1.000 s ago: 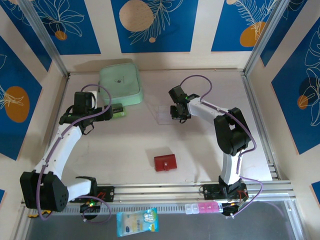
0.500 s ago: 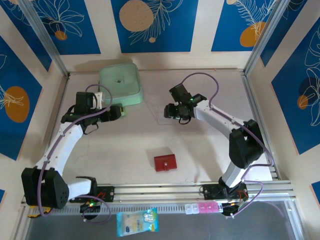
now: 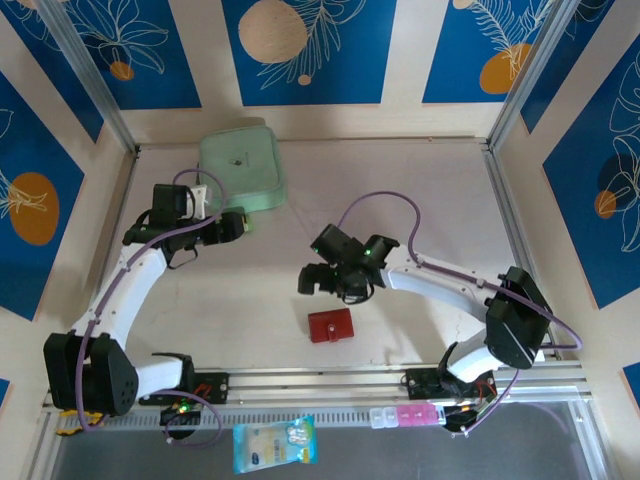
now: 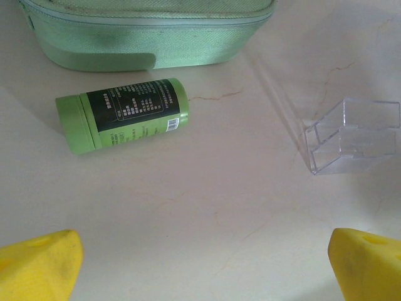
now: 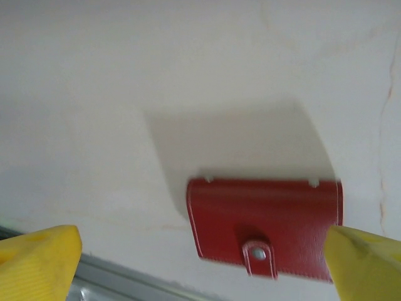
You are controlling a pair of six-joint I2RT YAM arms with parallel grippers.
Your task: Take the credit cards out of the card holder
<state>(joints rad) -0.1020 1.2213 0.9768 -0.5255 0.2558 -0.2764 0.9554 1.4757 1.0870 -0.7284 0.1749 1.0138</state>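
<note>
While the card holder (image 3: 330, 326) lies flat on the table (image 3: 430, 190), near the front rail and roughly midway between the two arm bases, its fold is closed and its red snap tab (image 5: 258, 254) is fastened over the near edge. No credit cards can be made out on the table or protruding from the holder, so the task appears to be at its very start: unfastening, opening and withdrawal of each card all remain to be done.

Right gripper (image 3: 325, 287) — poised above the table just on the far side of the card holder, jaws spread wide and empty. In the right wrist view its yellow fingertips (image 5: 37, 257) flank the holder without touching it.

Left gripper (image 4: 202, 266) — well apart from the holder, at the far left of the table, jaws likewise wide with nothing between them. Before it lie a green cylindrical bottle (image 4: 122, 115) on its side, a mint-green zip case (image 4: 144, 31) just beyond the bottle, and a clear plastic stand (image 4: 354, 135) to the right.

A likely next step, judging by the right arm's position, is a descent onto the holder to free the snap.
</note>
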